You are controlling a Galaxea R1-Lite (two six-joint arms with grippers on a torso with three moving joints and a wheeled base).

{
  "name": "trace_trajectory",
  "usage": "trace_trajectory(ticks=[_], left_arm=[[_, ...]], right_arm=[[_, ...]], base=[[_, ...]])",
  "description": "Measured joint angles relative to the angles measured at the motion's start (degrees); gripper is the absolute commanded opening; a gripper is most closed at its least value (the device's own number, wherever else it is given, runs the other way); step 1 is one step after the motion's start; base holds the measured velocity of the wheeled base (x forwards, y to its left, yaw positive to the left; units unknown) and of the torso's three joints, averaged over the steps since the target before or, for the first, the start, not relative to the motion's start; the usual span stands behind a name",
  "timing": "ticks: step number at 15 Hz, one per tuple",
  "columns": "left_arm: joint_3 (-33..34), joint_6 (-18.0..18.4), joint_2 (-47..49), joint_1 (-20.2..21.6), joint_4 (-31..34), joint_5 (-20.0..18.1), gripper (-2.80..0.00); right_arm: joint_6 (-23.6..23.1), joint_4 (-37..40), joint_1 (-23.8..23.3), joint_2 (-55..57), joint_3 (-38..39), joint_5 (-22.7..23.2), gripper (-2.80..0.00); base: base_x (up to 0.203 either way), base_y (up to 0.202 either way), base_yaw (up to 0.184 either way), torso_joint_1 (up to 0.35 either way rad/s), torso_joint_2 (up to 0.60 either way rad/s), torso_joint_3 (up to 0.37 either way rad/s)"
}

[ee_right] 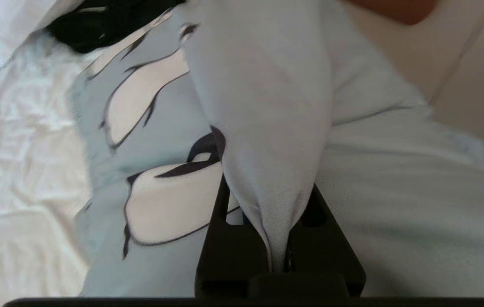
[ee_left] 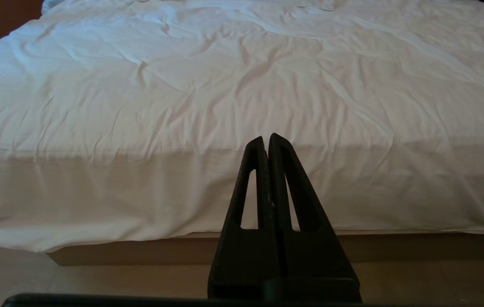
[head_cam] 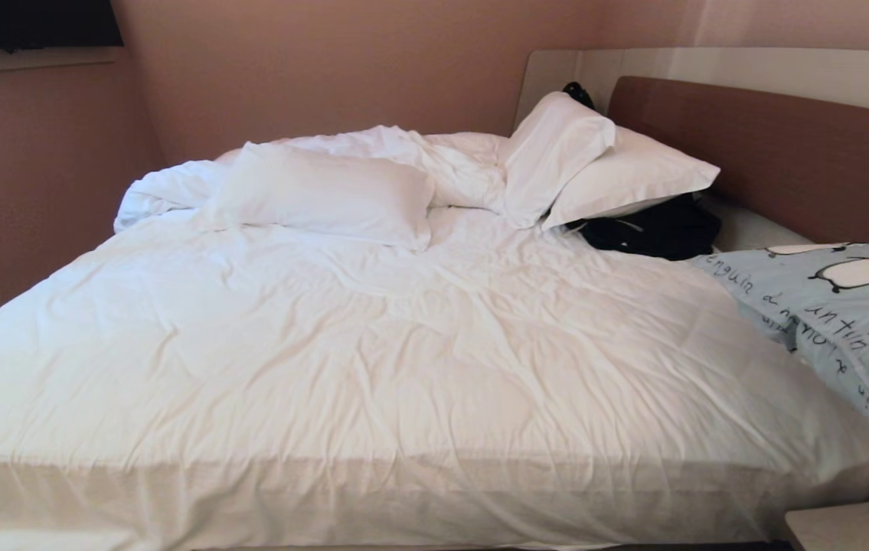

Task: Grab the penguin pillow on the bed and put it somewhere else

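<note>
At the bed's point(head_cam: 373, 344) right edge: penguin pillow point(head_cam: 847, 306), one fold of its cover pinched in the closed right gripper point(ee_right: 278, 256), presumably for lifting away; left gripper point(ee_left: 267, 143) closed, empty, parked.

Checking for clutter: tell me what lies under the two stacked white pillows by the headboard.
A dark garment or bag sticks out from under the white pillows, resting on the bed. How far it reaches beneath them is hidden. Another dark bit peeks out behind the top pillow.
</note>
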Motion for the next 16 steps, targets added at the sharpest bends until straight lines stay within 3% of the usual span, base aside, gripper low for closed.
trace_trajectory(ticks=[7, 12, 16], left_arm=[[0.0, 0.0, 0.0, 0.0, 0.0, 0.0, -2.80], [0.0, 0.0, 0.0, 0.0, 0.0, 0.0, -2.80], [0.0, 0.0, 0.0, 0.0, 0.0, 0.0, -2.80]], right_arm=[[-2.6, 0.0, -14.1, -0.1, 0.8, 2.1, -2.80], [-7.0, 0.0, -23.4, 0.1, 2.6, 6.8, -2.80], [-11.6, 0.1, -31.5, -1.1, 4.0, 13.1, -2.80]], base=[[0.000, 0.000, 0.000, 0.000, 0.00, 0.000], [0.000, 0.000, 0.000, 0.000, 0.00, 0.000], [0.000, 0.000, 0.000, 0.000, 0.00, 0.000]])
